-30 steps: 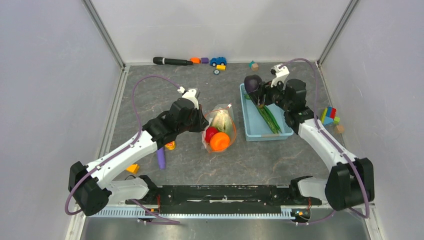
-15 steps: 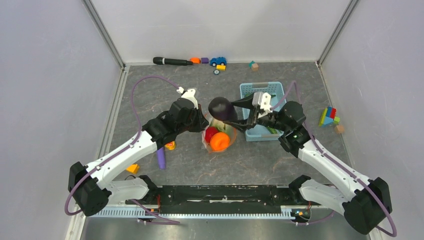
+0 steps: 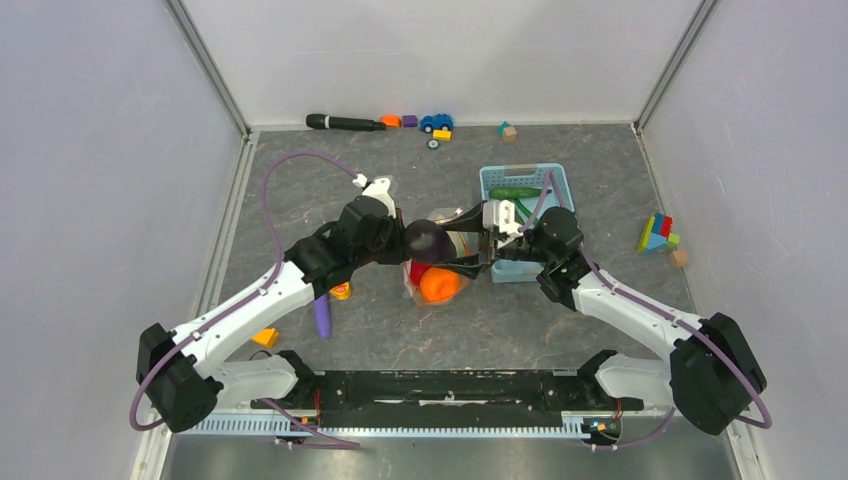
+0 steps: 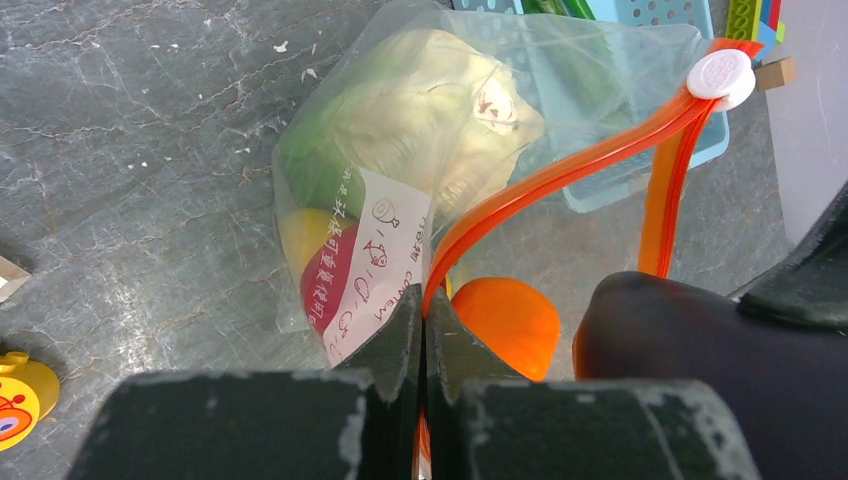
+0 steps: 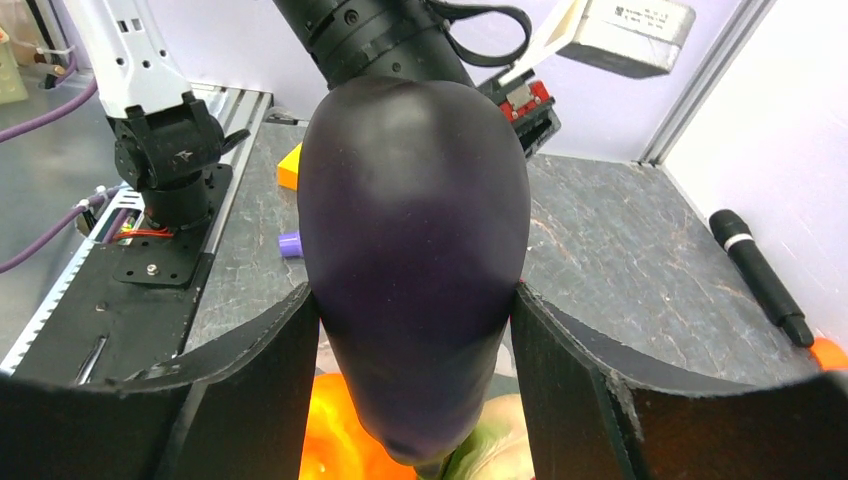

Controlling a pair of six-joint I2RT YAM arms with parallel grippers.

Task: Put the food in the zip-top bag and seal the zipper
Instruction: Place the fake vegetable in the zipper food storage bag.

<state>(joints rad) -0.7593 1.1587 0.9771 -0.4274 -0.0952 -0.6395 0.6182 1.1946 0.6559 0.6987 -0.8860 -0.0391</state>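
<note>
The clear zip-top bag [image 4: 440,120] lies on the table and holds a pale green cabbage [image 4: 400,110] and red and yellow pieces behind its white label [image 4: 375,265]. My left gripper [image 4: 424,315] is shut on the orange-red zipper [image 4: 560,170] at the bag's mouth. In the top view it [image 3: 398,240] sits at the bag's left side. An orange piece [image 3: 438,285] lies in the mouth. My right gripper [image 5: 415,330] is shut on the purple eggplant [image 5: 415,240]. It holds the eggplant [image 3: 425,238] right over the bag's mouth, above the orange piece [image 5: 330,440]. A green cucumber [image 3: 515,192] lies in the basket.
The light blue basket [image 3: 560,195] stands just right of the bag, under my right arm. A purple stick [image 3: 321,315] and small yellow toys [image 3: 265,337] lie by my left arm. A black stick [image 3: 345,122], toy car [image 3: 436,122] and blocks [image 3: 655,232] lie at the back and right.
My right arm has carried the eggplant left from over the basket to the bag's mouth, close to my left gripper. The left arm has not moved.
</note>
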